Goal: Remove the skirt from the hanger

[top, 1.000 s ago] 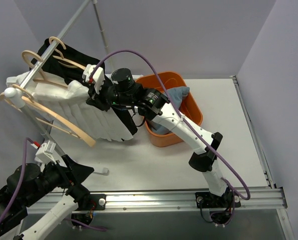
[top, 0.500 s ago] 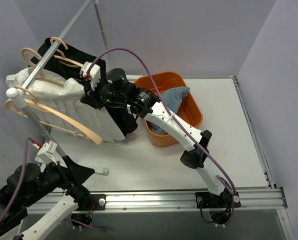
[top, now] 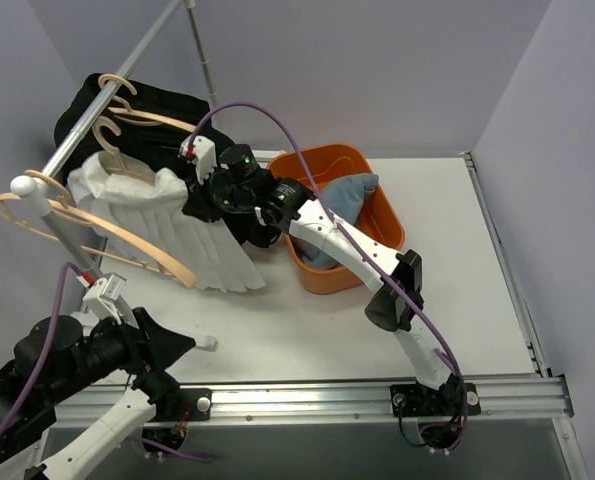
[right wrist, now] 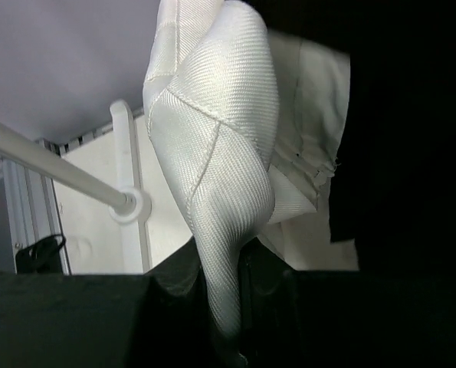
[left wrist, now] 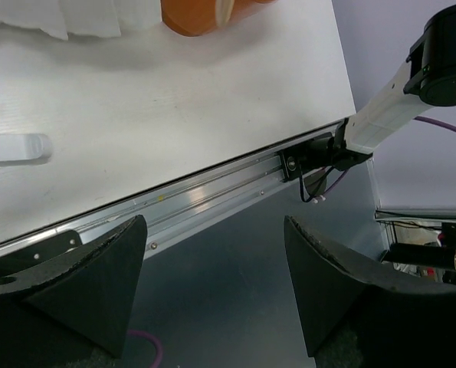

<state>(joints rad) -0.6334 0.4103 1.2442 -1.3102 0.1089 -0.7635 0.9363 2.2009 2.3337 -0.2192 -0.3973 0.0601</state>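
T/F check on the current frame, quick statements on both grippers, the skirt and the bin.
1. The right gripper is shut on the white skirt. True.
2. The left gripper is clamped on a hanger. False: it is open, with nothing between its fingers, above the table's near edge.
3. The orange bin is empty. False: a blue-grey cloth lies in it.
4. A black garment hangs at the rail behind the skirt. True.
5. The skirt is already in the bin. False: it hangs by the rail, left of the bin.
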